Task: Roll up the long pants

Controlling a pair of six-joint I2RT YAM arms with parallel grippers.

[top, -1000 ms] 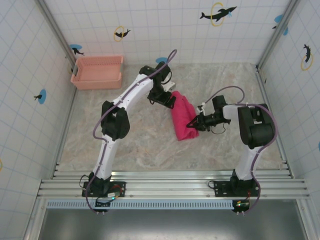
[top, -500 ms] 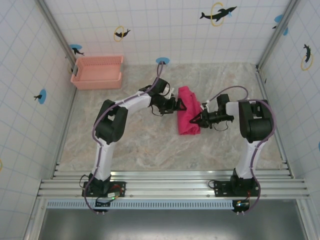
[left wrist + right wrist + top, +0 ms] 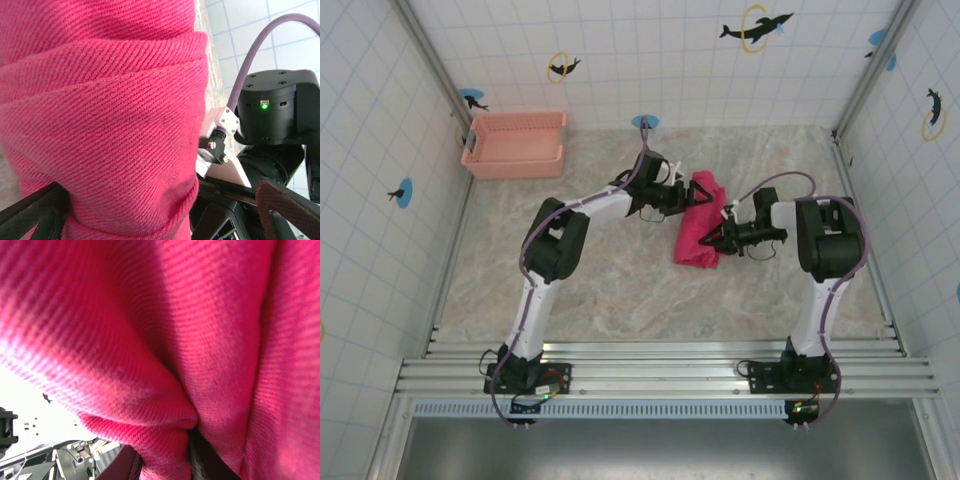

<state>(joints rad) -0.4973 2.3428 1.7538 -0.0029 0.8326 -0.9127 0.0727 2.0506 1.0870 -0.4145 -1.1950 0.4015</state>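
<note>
The long pants [image 3: 697,225] lie as a bunched magenta-red bundle on the marbled table, right of centre. My left gripper [image 3: 686,197] reaches in low from the left at the bundle's far end. In the left wrist view the pants [image 3: 110,115] bulge between its wide-apart fingers [image 3: 30,215], and the right-hand finger stands clear of the cloth, so this gripper is open. My right gripper [image 3: 712,239] meets the bundle's right side. In the right wrist view a fold of the pants [image 3: 165,450] is pinched between its jaws.
A pale salmon-pink lattice basket [image 3: 512,168] stands at the back left against the wall. Tiled walls close in the table on three sides. The right arm's dark body [image 3: 277,115] is just behind the bundle in the left wrist view.
The left arm dropped and stretched right, its gripper going from the bundle's top-left corner to its far end. The bundle shifted slightly right and farther back, with the right gripper following.
</note>
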